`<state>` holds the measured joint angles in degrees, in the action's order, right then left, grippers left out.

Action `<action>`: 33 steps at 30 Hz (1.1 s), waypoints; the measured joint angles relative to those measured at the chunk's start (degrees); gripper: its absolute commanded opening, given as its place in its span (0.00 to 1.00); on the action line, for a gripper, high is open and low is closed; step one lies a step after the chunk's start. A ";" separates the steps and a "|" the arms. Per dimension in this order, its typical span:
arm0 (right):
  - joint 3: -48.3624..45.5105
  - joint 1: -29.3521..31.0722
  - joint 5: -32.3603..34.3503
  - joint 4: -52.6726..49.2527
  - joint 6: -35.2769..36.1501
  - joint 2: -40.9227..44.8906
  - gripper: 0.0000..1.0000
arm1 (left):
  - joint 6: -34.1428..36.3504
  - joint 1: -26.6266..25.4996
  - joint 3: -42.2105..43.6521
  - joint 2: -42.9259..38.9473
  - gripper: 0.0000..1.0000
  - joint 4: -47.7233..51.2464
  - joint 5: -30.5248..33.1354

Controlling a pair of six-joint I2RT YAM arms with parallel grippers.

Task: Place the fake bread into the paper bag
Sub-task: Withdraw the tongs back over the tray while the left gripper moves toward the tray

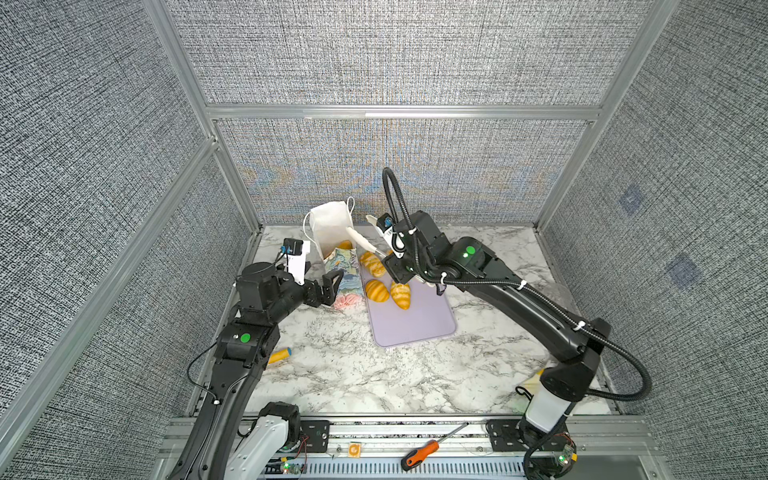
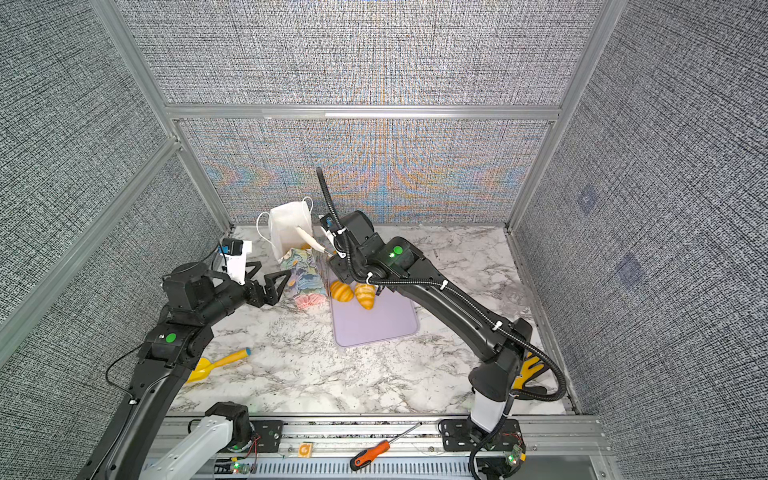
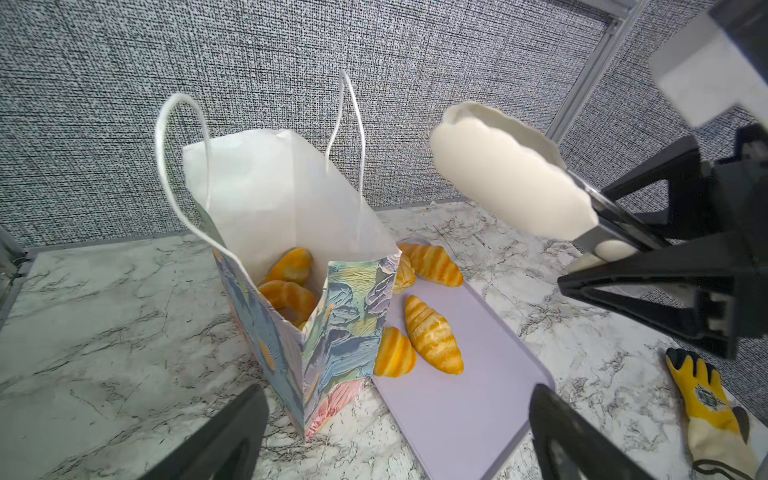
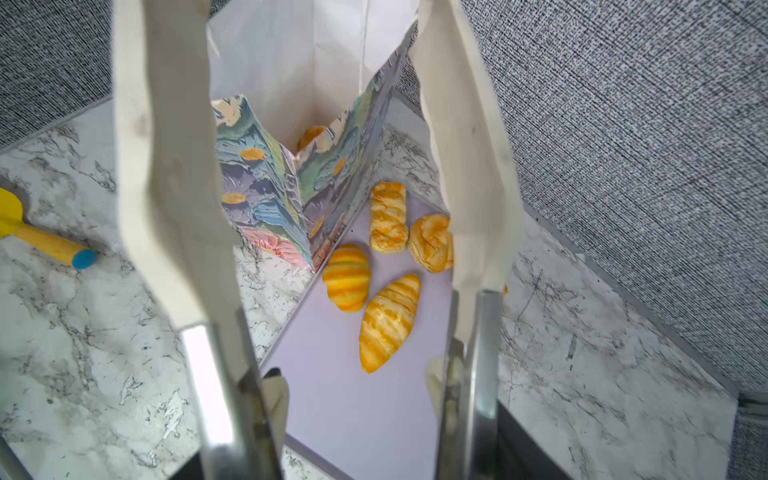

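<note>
The paper bag (image 1: 332, 226) (image 2: 291, 232) (image 3: 286, 195) (image 4: 299, 83) stands upright and open at the back of the table. Fake bread (image 3: 291, 286) lies inside it. Several more pieces of fake bread (image 1: 377, 290) (image 2: 342, 291) (image 3: 432, 332) (image 4: 388, 322) lie on the lilac tray beside it. My right gripper (image 1: 397, 266) (image 3: 648, 266) is shut on white-tipped metal tongs (image 1: 359, 239) (image 3: 511, 174) (image 4: 174, 166). The tong tips stand apart near the bag's mouth with nothing between them. My left gripper (image 1: 328, 282) (image 2: 272, 270) (image 3: 395, 436) is open and empty, just left of the bag.
The lilac tray (image 1: 415, 324) (image 3: 465, 407) (image 4: 353, 395) lies right of the bag. A yellow toy shovel (image 2: 220, 361) (image 4: 41, 237) lies at the front left. A yellow glove (image 3: 702, 399) (image 2: 528, 365) lies at the right. A screwdriver (image 1: 419, 453) rests on the front rail. Fabric walls close three sides.
</note>
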<state>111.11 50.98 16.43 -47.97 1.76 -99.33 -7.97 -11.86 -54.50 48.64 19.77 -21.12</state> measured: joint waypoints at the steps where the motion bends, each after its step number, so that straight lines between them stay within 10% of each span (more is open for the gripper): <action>1: -1.64 -0.04 0.50 0.63 -0.02 1.05 0.66 | -0.02 -0.83 0.09 0.15 0.99 -0.13 0.15; 33: -37.05 -4.00 4.31 2.99 -15.10 9.75 0.66 | -2.32 -19.98 6.43 4.50 0.99 -4.63 12.70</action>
<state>74.06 46.98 20.73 -44.97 -13.34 -89.58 -10.28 -31.83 -48.07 53.15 15.14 -8.43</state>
